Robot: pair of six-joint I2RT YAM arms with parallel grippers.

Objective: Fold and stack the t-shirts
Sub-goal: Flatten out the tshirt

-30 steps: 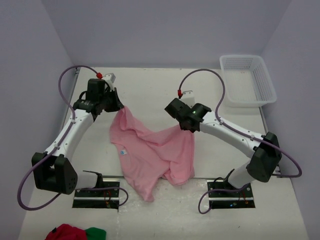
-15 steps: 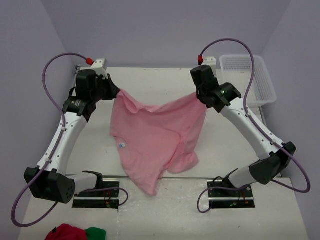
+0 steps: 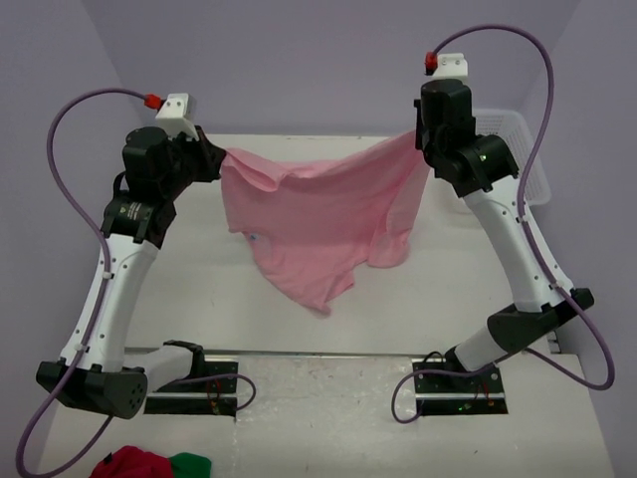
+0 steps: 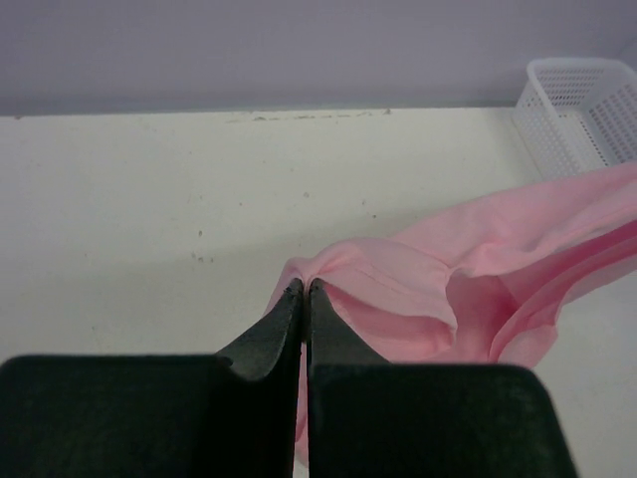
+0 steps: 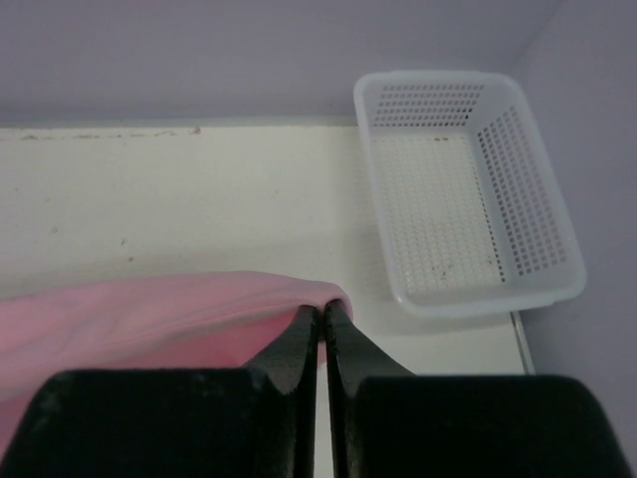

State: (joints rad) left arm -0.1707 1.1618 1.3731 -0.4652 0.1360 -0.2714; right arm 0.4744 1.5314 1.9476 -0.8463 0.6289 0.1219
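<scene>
Top external: t-shirt (image 3: pixel 318 224) hangs stretched between left fingers (image 4: pixel 271 344) and right fingers (image 5: pixel 291 351), each pair pinching its edge.

One t-shirt (image 3: pixel 318 214): suspended over the middle of the table (image 3: pixel 299 329), strung between the left gripper (image 3: pixel 221 159) at its left end and the right gripper (image 3: pixel 420 139) at its right end, body hanging below.
One basket (image 5: pixel 488 294): on the table's far right corner, right of the right gripper.
One cloth bundle (image 3: pixel 149 463): near left, in front of the left arm's base.

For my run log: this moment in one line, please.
left fingers: shut on t-shirt | right fingers: shut on t-shirt | t-shirt: held up, stretched between arms | fold: not begun
</scene>
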